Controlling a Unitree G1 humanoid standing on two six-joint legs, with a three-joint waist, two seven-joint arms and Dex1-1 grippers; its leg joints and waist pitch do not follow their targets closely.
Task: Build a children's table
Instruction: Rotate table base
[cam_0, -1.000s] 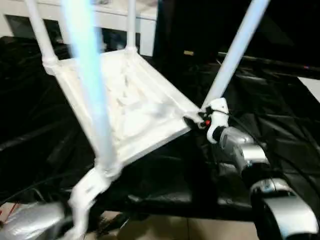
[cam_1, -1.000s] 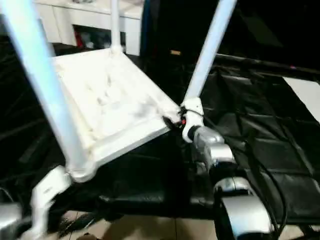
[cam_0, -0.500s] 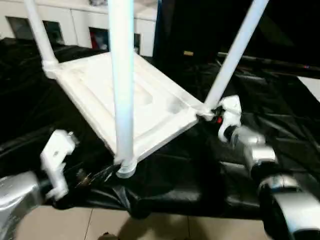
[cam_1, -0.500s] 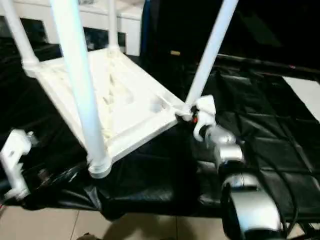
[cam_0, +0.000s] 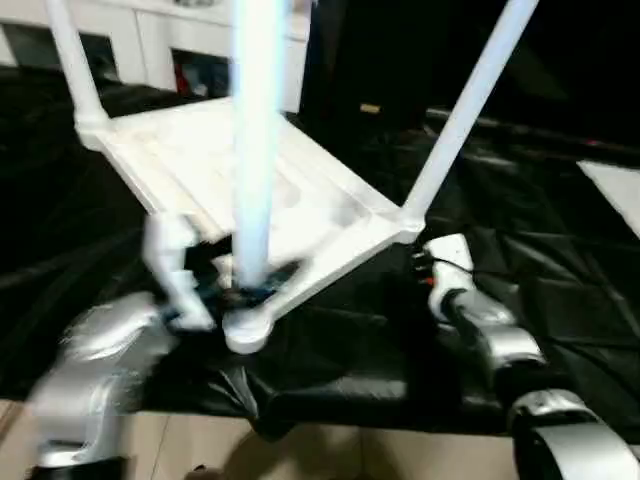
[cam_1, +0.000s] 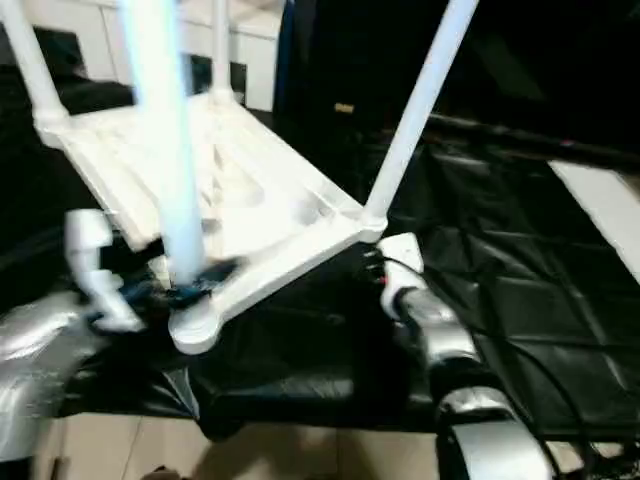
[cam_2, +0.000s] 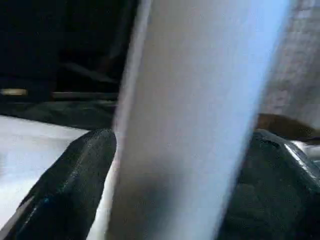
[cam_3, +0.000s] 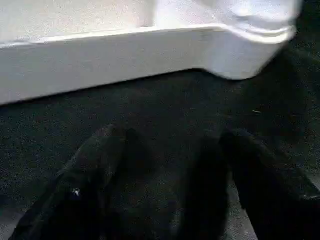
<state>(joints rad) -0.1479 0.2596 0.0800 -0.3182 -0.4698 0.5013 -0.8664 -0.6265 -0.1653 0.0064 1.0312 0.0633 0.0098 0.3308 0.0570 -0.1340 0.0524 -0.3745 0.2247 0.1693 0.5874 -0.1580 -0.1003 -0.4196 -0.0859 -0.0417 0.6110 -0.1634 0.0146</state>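
A white children's table (cam_0: 250, 190) lies upside down on black sheeting (cam_0: 560, 280), its four legs pointing up, with a white cabinet (cam_0: 150, 40) behind it. The left gripper (cam_2: 165, 165) has its black fingers (cam_2: 75, 180) spread on either side of the nearest leg (cam_0: 255, 150), just above its corner socket (cam_0: 243, 328). The right gripper (cam_3: 170, 180) rests with fingers apart, holding nothing, just beside the table's right corner (cam_3: 250, 45).

Table (cam_0: 300, 215) upside-down on sheet (cam_0: 560, 270), legs (cam_0: 468, 110) up.
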